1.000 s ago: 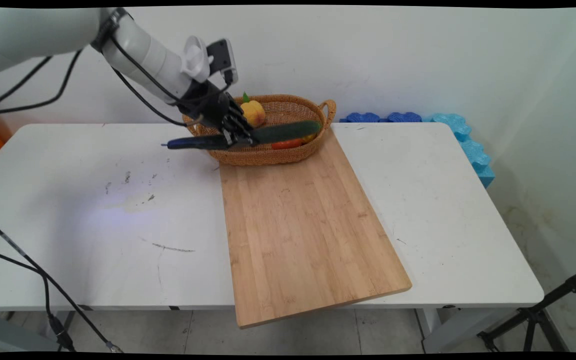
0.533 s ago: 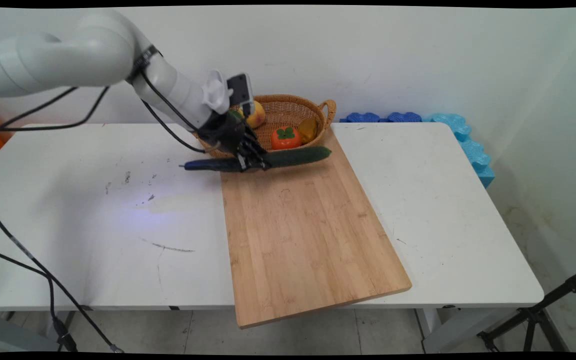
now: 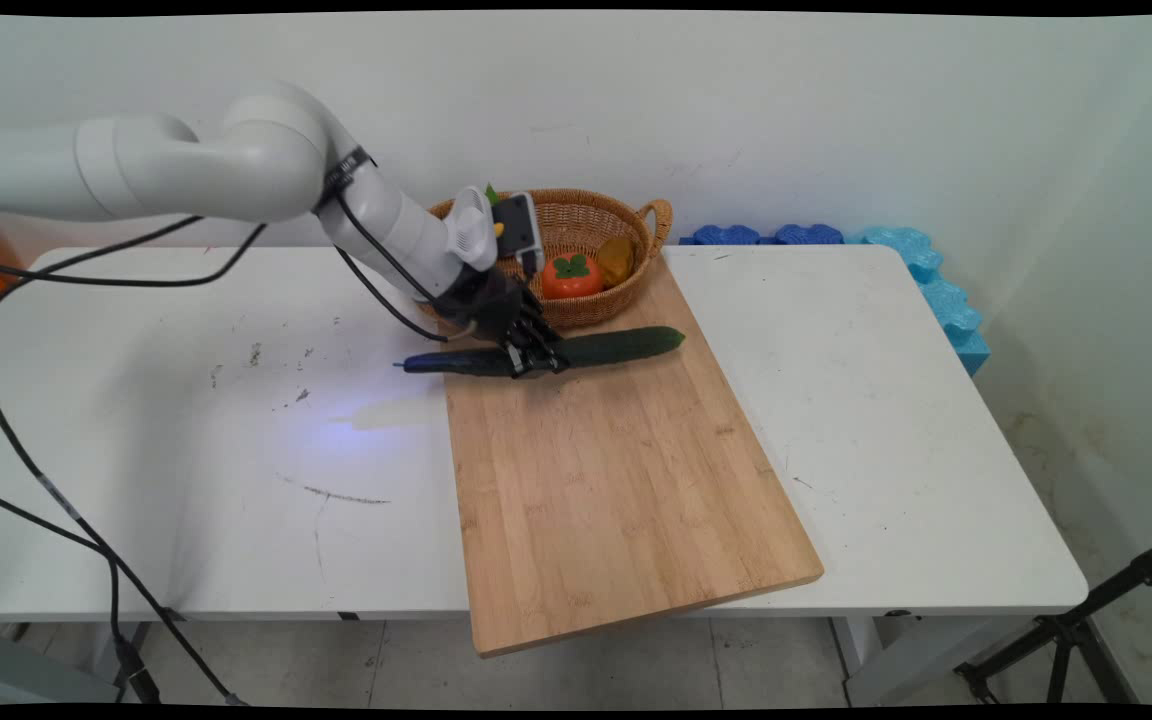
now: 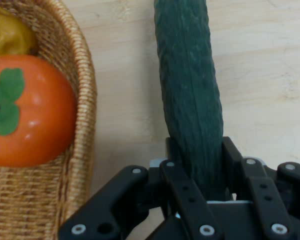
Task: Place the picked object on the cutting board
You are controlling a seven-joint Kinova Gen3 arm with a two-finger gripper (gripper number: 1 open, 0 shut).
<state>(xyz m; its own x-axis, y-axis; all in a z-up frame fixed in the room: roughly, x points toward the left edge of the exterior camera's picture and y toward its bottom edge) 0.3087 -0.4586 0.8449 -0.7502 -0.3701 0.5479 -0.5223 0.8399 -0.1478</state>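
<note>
- You see the table (image 3: 186, 450) filling most of the frame, white and scuffed, with the wall behind it.
- The board (image 3: 606, 480) lies right of centre, running from the basket down past the table's near edge.
- Your arm (image 3: 236, 180) comes in from the upper left and reaches down to the board's upper left corner.
- The basket (image 3: 626, 215) sits at top centre, against the board's far end; in the hand view its wicker wall (image 4: 82, 125) takes the left side.
- The cucumber (image 3: 626, 347) lies across the board's top, just below the basket, its tip pointing right; in the hand view it (image 4: 190, 100) runs up the middle over the wood.
- Your gripper (image 3: 533, 362) is clamped on the cucumber's left part, the fingers (image 4: 230, 155) pressed to either side of it.
- A persimmon (image 3: 572, 277) with a green leaf cap sits in the basket, at centre left in the hand view (image 4: 30, 112).
- A yellow-brown fruit (image 3: 616, 258) rests just right of it.
</note>
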